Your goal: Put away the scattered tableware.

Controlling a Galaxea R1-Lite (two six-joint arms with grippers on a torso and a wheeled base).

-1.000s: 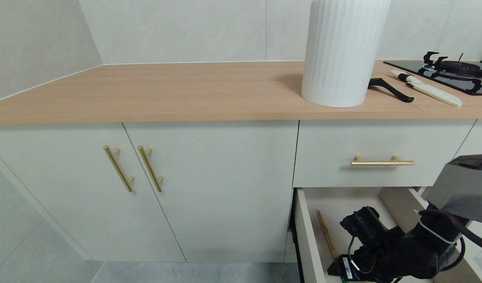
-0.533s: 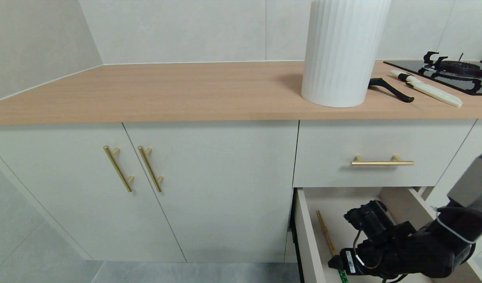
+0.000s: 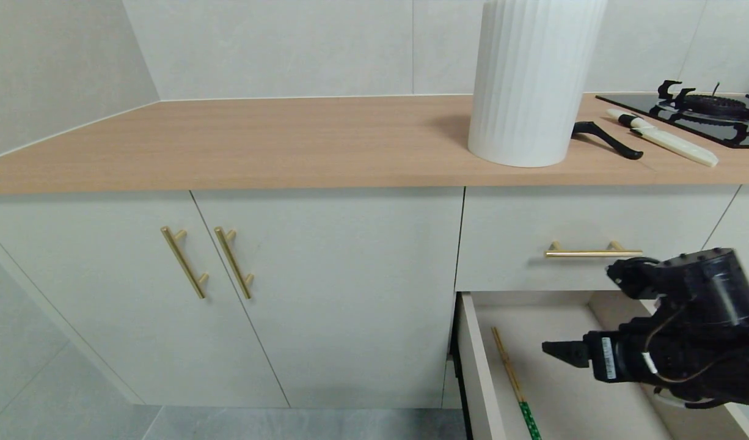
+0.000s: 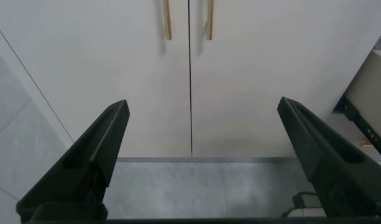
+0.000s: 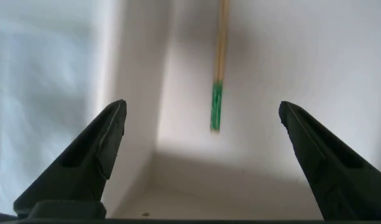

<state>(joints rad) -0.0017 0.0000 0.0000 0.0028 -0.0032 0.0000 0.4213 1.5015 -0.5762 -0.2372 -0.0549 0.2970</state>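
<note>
Hovering over the open drawer [image 3: 476, 366], the right gripper [image 3: 561, 353] spreads wide, empty; a pair of chopsticks lies inside. Left gripper [image 4: 202, 124] gapes empty too. Knife [image 3: 663, 138] and black-handled utensil [image 3: 608, 140] on the countertop [image 3: 289, 140] likely remain.

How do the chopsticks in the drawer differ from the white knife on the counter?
The chopsticks lie inside the open drawer; the white knife lies on the countertop. The chopsticks are thin and wooden with green ends; the white knife is broader and cream-coloured with a dark band. Both lie flat and untouched.
</note>
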